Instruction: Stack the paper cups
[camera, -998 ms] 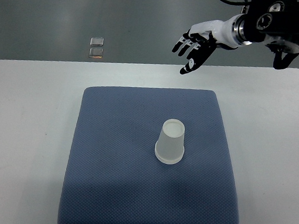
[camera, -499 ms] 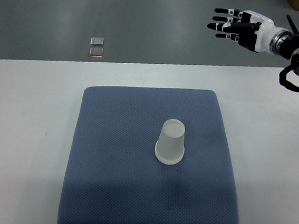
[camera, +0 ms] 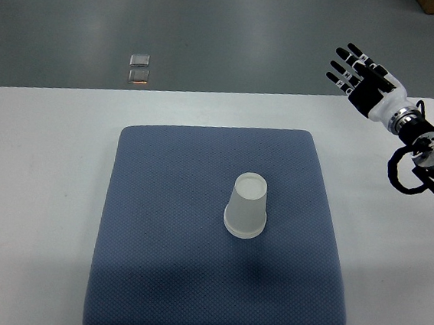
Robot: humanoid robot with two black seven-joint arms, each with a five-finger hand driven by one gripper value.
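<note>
Cup: a single white paper cup (camera: 247,205) stands upside down, base upward, on the blue mat, a little right of the mat's middle.
Right hand: the right hand (camera: 363,79) is raised over the table's far right corner, its arm entering from the right edge; the fingers (camera: 345,64) are stretched out and spread, holding nothing.
Cup to hand: the cup is well apart from the hand, nearer the camera and to the hand's left; no contact between them.
Mat: the blue mat (camera: 163,242) lies flat on the white table (camera: 37,191) and covers most of its middle; its near edge reaches almost to the table's near edge.
Between cup and hand: only bare mat and bare tabletop lie along the line from cup to hand.
Floor: two small square pale tiles (camera: 139,69) sit on the grey floor beyond the table's far edge, left of centre.
</note>
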